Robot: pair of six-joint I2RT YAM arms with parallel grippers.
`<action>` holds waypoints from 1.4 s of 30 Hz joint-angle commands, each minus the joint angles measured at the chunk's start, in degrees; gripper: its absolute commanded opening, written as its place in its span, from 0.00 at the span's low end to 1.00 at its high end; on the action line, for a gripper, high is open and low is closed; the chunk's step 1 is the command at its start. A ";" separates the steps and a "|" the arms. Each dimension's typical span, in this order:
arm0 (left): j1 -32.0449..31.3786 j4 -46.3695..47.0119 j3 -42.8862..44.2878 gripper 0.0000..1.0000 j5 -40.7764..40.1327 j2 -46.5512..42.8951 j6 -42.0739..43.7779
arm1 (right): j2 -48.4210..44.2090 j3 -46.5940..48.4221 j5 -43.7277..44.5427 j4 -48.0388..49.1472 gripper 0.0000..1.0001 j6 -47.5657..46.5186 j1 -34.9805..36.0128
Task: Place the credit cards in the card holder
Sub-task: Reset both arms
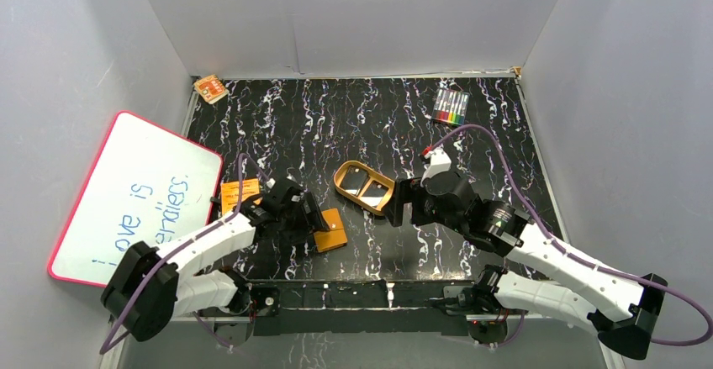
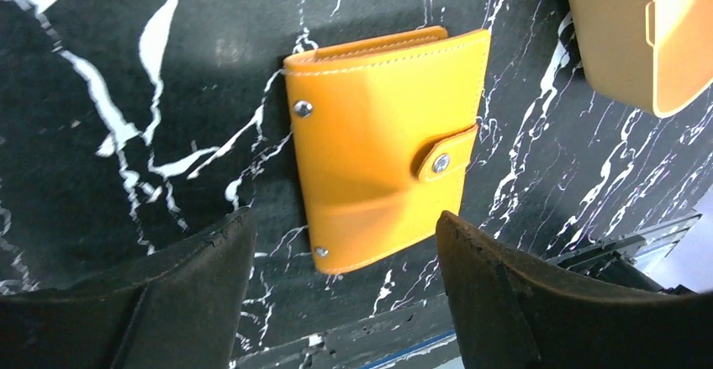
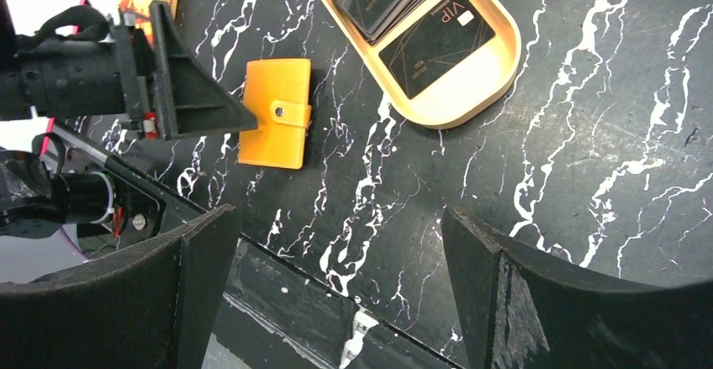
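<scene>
The card holder (image 1: pixel 332 230) is a small orange leather wallet, closed with its snap tab fastened, flat on the black marble table; it also shows in the left wrist view (image 2: pixel 382 146) and the right wrist view (image 3: pixel 274 125). Several black credit cards (image 3: pixel 412 12) lie in a tan oval tray (image 1: pixel 363 187). My left gripper (image 2: pixel 345 260) is open and empty, hovering just over the holder's near edge. My right gripper (image 3: pixel 336 260) is open and empty, right of the tray and above the table's front part.
An orange printed booklet (image 1: pixel 238 192) lies left of the left gripper. A whiteboard (image 1: pixel 134 197) leans at the left wall. A marker pack (image 1: pixel 451 105) lies at the back right and a small orange box (image 1: pixel 210 88) at the back left corner.
</scene>
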 commanded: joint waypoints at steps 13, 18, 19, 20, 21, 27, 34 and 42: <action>0.33 3.36 6.00 0.80 3.11 3.70 6.25 | -0.54 5.00 1.96 -0.20 0.99 -0.50 0.06; 0.30 -12.26 15.07 0.91 -12.63 -6.55 7.00 | 2.17 10.47 11.22 -4.13 0.99 -0.46 0.10; 0.30 -14.77 18.50 0.92 -15.14 -7.72 7.42 | 3.46 12.95 13.41 -4.97 0.99 -0.66 0.06; 0.30 -17.14 21.45 0.93 -17.36 -8.39 8.13 | 5.10 15.21 15.63 -6.05 0.99 -0.91 0.10; 0.34 -19.45 24.64 0.94 -19.20 -8.56 8.87 | 6.62 17.64 17.85 -7.21 0.99 -1.18 0.07; 0.39 -30.67 52.43 0.97 -25.02 -1.79 14.42 | 12.65 34.80 31.79 -10.25 0.99 -6.17 0.07; 0.39 -27.12 66.26 0.95 -24.61 -2.72 22.58 | 3.45 40.55 23.61 12.34 0.99 -33.18 0.07; 0.39 -23.40 66.44 0.96 -27.83 -4.81 25.98 | 7.69 49.22 37.15 10.08 0.99 -37.87 0.05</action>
